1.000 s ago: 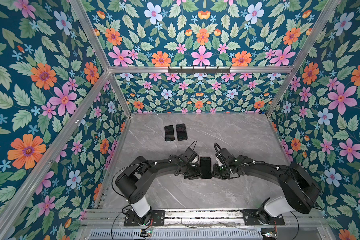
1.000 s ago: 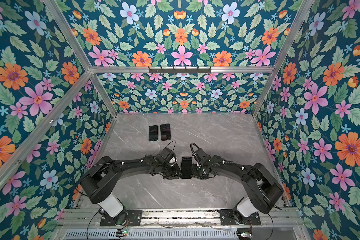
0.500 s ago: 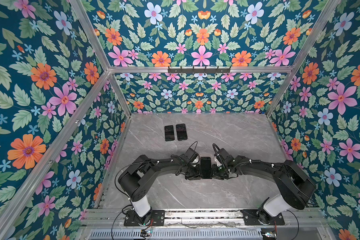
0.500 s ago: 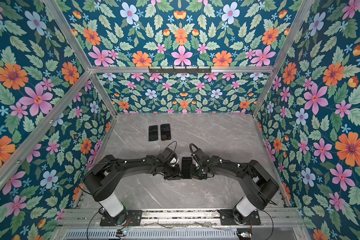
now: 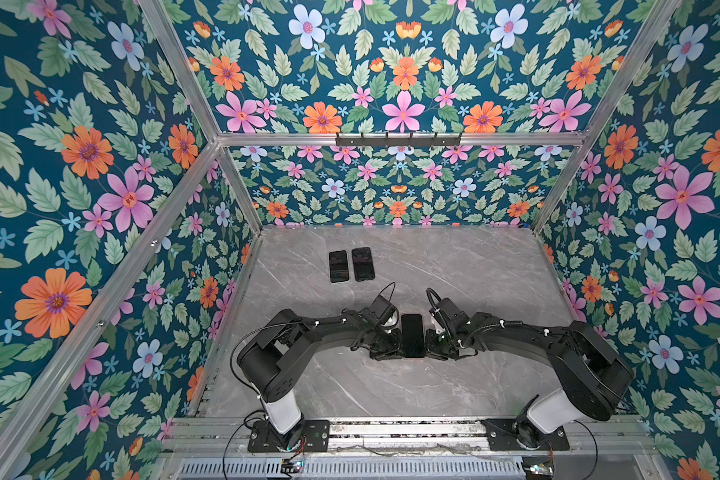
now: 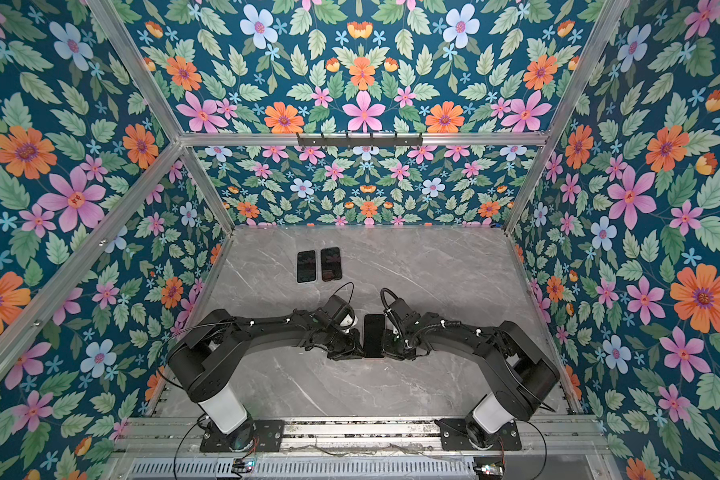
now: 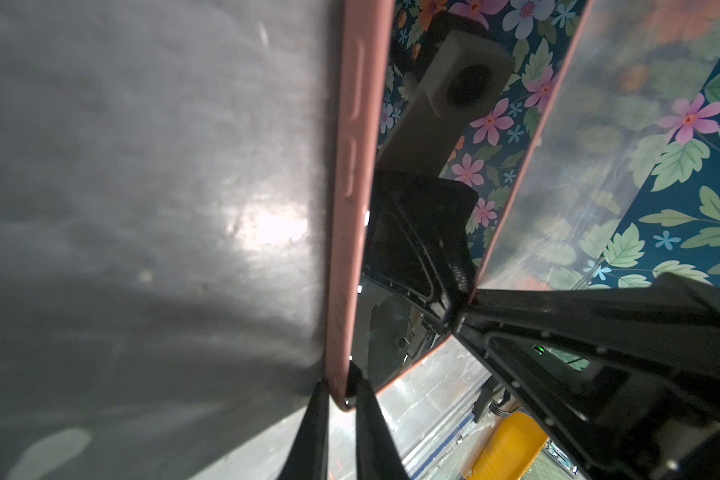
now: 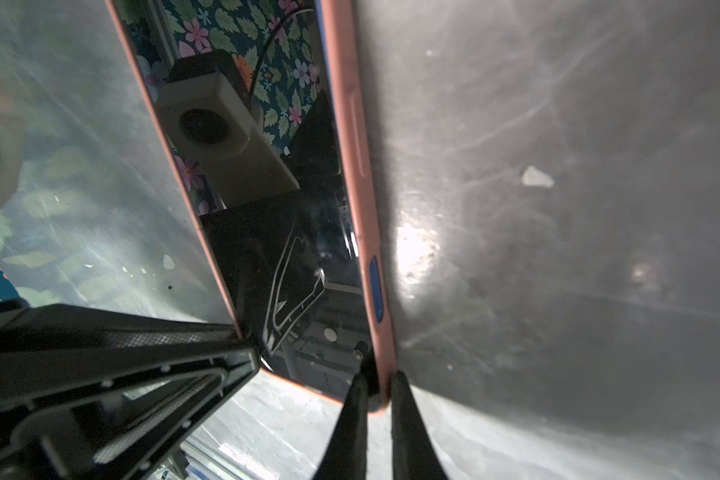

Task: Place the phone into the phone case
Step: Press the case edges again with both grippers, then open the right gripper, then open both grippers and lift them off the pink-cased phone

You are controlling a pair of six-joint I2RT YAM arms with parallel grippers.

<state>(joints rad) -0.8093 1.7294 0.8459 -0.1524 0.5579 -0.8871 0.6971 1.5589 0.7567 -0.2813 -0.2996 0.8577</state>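
Glossy black-glass slab phone (image 5: 412, 336): dark screen, mirrors the floral print. Matte salmon-pink phone case (image 7: 352, 208) rims it; blue oval side button (image 8: 376, 295). Grey marble-look counter (image 5: 454, 266) w/ thin white veins. Far black-faced phone (image 5: 339, 266) & its black twin (image 5: 363, 264): plain, no pattern. Papered walls (image 5: 100, 174): deep teal ground, pink, orange & pale-blue flowers, green leaves. Silver aluminium frame bar (image 5: 495, 139). Left arm (image 5: 308, 328) & right arm (image 5: 524, 334): black, white base links. Left tool (image 7: 341, 399) & right tool (image 8: 375, 395): black. Blurred yellow part (image 7: 508, 444) in left wrist view.
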